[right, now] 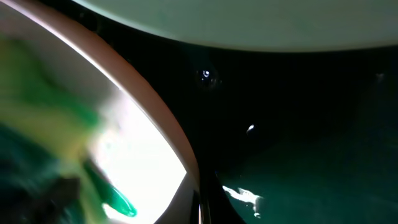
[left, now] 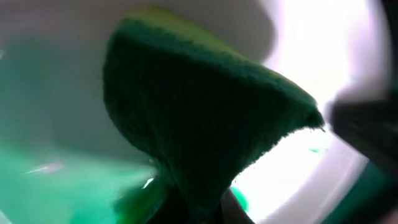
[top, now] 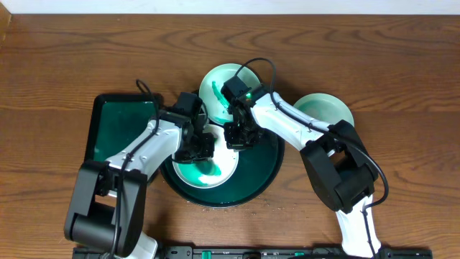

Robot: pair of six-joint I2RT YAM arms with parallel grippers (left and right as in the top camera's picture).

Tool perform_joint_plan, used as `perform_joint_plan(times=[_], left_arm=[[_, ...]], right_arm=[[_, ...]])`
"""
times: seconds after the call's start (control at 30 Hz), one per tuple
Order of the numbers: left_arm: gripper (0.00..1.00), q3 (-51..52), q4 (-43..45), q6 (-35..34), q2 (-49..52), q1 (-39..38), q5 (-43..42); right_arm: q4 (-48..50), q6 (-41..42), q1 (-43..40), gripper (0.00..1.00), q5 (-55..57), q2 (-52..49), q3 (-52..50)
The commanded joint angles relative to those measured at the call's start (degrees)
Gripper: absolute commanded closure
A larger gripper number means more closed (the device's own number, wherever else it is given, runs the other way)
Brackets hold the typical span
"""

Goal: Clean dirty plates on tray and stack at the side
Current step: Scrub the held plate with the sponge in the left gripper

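Smeared plate (top: 215, 173) at the front of the tray (top: 267, 173), right beneath left gripper (top: 203, 147), clamped on a green and yellow sponge over it. Right gripper (top: 238, 137) nearer the tray's middle, at the plate's rim; closed.

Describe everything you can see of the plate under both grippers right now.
The front plate is small, round, white and glossy, lying flat inside the round black tray. A green smear covers its front left part. The left gripper is over its far left part, pressing a green and yellow sponge to it. The right gripper sits at its far edge, closed.
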State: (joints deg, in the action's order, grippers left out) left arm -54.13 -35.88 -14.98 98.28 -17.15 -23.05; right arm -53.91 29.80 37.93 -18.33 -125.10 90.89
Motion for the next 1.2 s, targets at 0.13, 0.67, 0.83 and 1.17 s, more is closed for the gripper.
perform_joint_plan(times=[0.13, 0.67, 0.83, 1.17], left_arm=[[0.93, -0.3, -0.5, 0.7, 1.9, 0.1, -0.7], [0.93, -0.3, -6.9, -8.0, 1.9, 0.0, 15.3], [0.93, -0.3, -6.6, 7.9, 1.9, 0.0, -5.6], [0.93, -0.3, 3.3, 6.4, 1.9, 0.1, -4.6]], right_arm=[[0.5, 1.2, -0.1, 0.99, 1.7, -0.7, -1.1], [0.5, 0.9, -0.1, 0.99, 1.8, -0.7, -1.1], [0.6, 0.9, -0.1, 0.99, 1.8, -0.7, -1.1], [0.6, 1.0, -0.1, 0.99, 1.7, -0.7, -1.1]])
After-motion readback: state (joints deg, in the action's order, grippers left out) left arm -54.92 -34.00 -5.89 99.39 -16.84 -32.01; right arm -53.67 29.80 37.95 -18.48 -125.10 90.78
